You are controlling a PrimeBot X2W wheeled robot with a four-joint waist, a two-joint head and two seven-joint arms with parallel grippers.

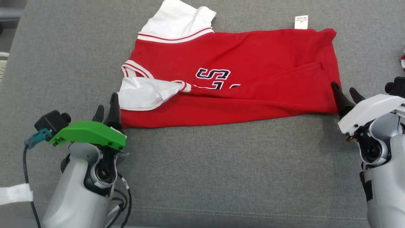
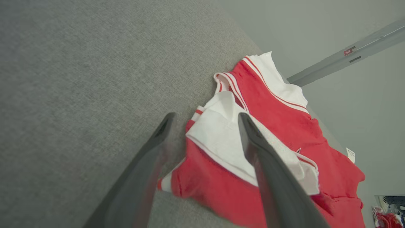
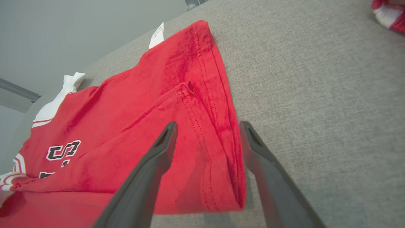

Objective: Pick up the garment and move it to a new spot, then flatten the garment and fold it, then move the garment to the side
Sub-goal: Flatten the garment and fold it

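You have the garment (image 1: 234, 79) lying across the far middle of the grey surface (image 1: 221, 164), collar end to the left and hem to the right. Its near long edge looks turned over toward the middle, hiding the lower half of the lettering (image 1: 212, 73), so I judge one lengthwise fold laid. Further folds, if you want them, and the move to the side are not yet done.

The body is a soft red knit with double-stitched hems. The sleeves are smooth white cloth with red-striped trim: the near sleeve (image 1: 142, 95) is bunched and creased, and the far sleeve (image 1: 177, 22) lies flatter. A small white tag (image 1: 301, 22) sticks out at the far right corner. The folded flap lies slightly askew, with a diagonal ridge running toward the hem.

Your left hand (image 1: 107, 104) sits at the near-left corner beside the white sleeve with its fingers spread, gripping nothing. Your right hand (image 1: 344, 88) is at the near-right corner, fingers apart astride the hem edge, also empty.

The surface is a coarse grey weave with a stitched seam along its near side. Another red-and-white item (image 1: 402, 61) shows at the right edge.
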